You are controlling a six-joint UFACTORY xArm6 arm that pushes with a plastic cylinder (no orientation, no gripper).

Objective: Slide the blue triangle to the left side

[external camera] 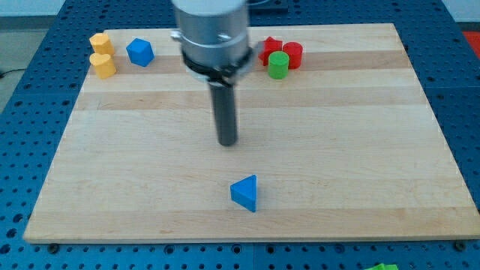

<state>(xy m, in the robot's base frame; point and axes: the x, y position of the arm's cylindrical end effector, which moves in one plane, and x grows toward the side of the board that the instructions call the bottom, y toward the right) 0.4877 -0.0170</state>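
Blue triangular block (245, 193) is sitting on the light wooden desk (360, 150), below my tip (227, 142) toward the view's bottom and a touch to the view's right, apart from it. No claw on this rig, just the dark rod, so open/closed isn't applying. Up and to the view's left of my tip: blue faceted block (139, 52), then two yellow blocks (102, 55) stacked close near the desk's corner. Up and to the view's right: green cylinder (279, 64) touching two red blocks (282, 51). Blue perforated base (30, 112) is surrounding the desk.
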